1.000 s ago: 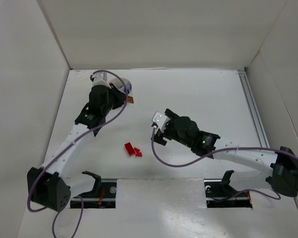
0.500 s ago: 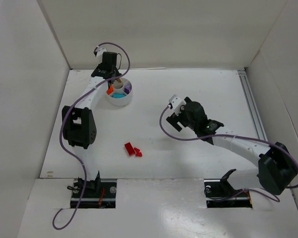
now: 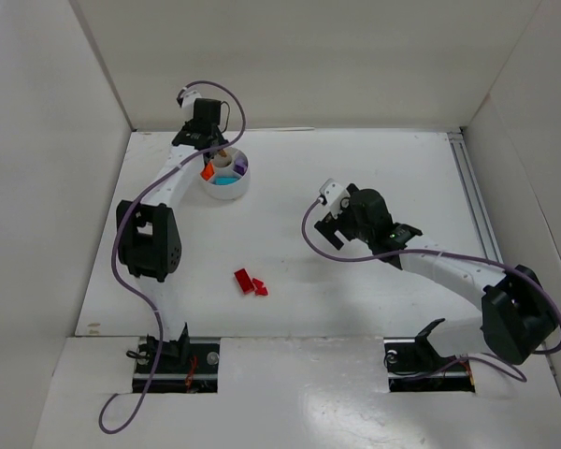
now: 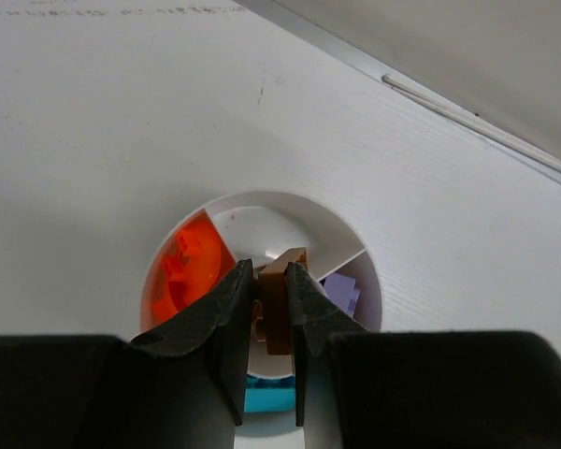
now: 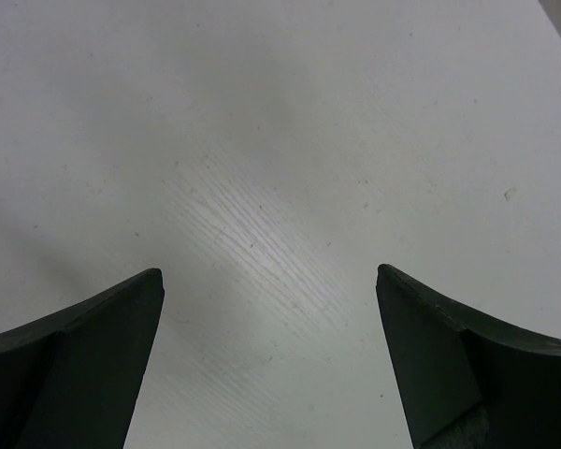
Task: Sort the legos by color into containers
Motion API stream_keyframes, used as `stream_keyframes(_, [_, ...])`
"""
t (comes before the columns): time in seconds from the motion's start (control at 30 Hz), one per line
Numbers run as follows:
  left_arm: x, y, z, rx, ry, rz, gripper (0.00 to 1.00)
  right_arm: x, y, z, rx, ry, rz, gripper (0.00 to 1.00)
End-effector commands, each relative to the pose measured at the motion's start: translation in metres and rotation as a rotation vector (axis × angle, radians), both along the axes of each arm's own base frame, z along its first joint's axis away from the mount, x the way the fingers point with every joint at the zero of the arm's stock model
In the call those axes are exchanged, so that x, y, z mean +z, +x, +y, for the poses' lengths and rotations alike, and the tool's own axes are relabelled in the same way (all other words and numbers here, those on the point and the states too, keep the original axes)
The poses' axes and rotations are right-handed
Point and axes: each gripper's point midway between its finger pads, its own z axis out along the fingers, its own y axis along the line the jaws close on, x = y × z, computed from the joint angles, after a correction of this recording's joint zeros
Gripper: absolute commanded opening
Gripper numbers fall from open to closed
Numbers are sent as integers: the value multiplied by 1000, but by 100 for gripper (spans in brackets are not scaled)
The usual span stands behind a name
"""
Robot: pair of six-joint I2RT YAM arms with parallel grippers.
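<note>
Top external: fixed, high behind the arm bases, looking down on the whole surface point(image 3: 355, 178).
Left wrist: close, looking down past the left claw point(image 4: 266, 271) onto the dish point(image 4: 262, 195), which the top view shares at 11 o'clock.
Right wrist: close, facing the surface past the right claw point(image 5: 269, 273).

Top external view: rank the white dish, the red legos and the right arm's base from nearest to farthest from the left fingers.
1. White dish: directly under the left fingers.
2. Red legos: loose at mid-table.
3. Right arm's base: near edge, opposite side.
</note>
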Motion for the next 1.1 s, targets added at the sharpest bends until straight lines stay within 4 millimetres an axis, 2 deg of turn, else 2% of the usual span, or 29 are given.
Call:
stream_keyframes(0.0, [7, -27, 10, 10, 28, 26, 0, 10, 4, 7, 22, 39, -16, 100])
stream_keyframes(0.1, [14, -33, 12, 10, 24, 8, 0, 10, 4, 7, 22, 39, -16, 100])
stream_keyframes(0.2, [10, -37, 11, 3, 21, 20, 0, 10, 4, 7, 22, 39, -16, 100])
stream_keyframes(0.23, [17, -36, 13, 12, 24, 0, 0, 10, 4, 7, 22, 39, -16, 100])
stream_keyframes(0.3, [13, -37, 9, -2, 34, 5, 0, 6, 2, 6, 22, 34, -9, 100])
stream_keyframes(0.37, [1, -35, 7, -10, 33, 30, 0, 6, 1, 8, 29, 37, -6, 100])
stream_keyframes(0.4, [4, -35, 7, -10, 33, 29, 3, 6, 1, 8, 30, 37, -6, 100])
stream_keyframes(0.57, [-6, -33, 8, -4, 48, 70, 22, 8, -1, 15, 79, 47, -8, 100])
stream_keyframes(0.7, [-6, -37, 9, -4, 50, 79, 31, 10, -6, 30, 149, 84, -20, 100])
stream_keyframes(0.77, [1, -43, 10, -4, 46, 61, 41, 4, -15, 49, 193, 117, -2, 100])
stream_keyframes(0.8, [1, -46, 12, 4, 53, 64, 50, 8, -18, 58, 211, 142, -5, 100])
stream_keyframes(0.87, [4, -50, 13, 4, 51, 58, 58, 6, -33, 85, 275, 187, 5, 100])
stream_keyframes(0.93, [12, -62, 15, 11, 40, 50, 66, 1, -45, 104, 303, 198, 15, 100])
stream_keyframes(0.97, [13, -68, 17, 16, 35, 55, 73, 6, -59, 125, 362, 212, 3, 100])
stream_keyframes(1.0, [30, -76, 14, 32, 7, 13, 76, 1, -63, 135, 353, 220, 30, 100])
stream_keyframes(1.03, [19, -91, 18, 59, 19, 39, 79, 0, -68, 144, 352, 228, 37, 100])
stream_keyframes(1.07, [19, -103, 9, 52, 14, 36, 82, 1, -72, 155, 360, 243, 32, 100])
